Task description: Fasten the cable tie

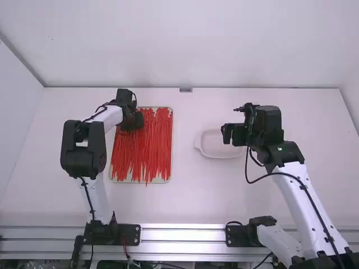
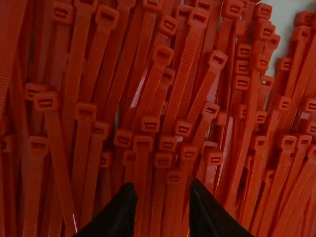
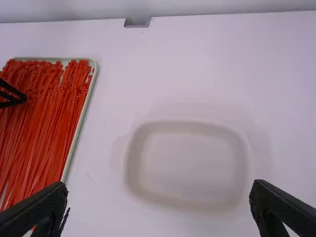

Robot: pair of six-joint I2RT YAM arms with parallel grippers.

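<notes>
Over the 11 o'clock corner of the tray (image 1: 171, 140), my left end effector (image 1: 130, 120) sits low on the heap of red cable ties (image 1: 145, 150). Fingers spread, nothing pinched. From the wrist, square tie heads crowd just ahead of the fingertips and a few straps run through the gap between them.

Handling, my guess: each tie is light, slick and springy, stiff at the head and whippy along the strap. They lie overlapped, so neighbours will likely drag along. Best hold looks like the strap just behind a head, on one tie riding on top.

My right end effector (image 1: 235, 134) hangs spread wide above the white dish (image 1: 216, 147), which sits on the desk (image 1: 185, 196) at the tray's 3 o'clock, well apart from the ties.
</notes>
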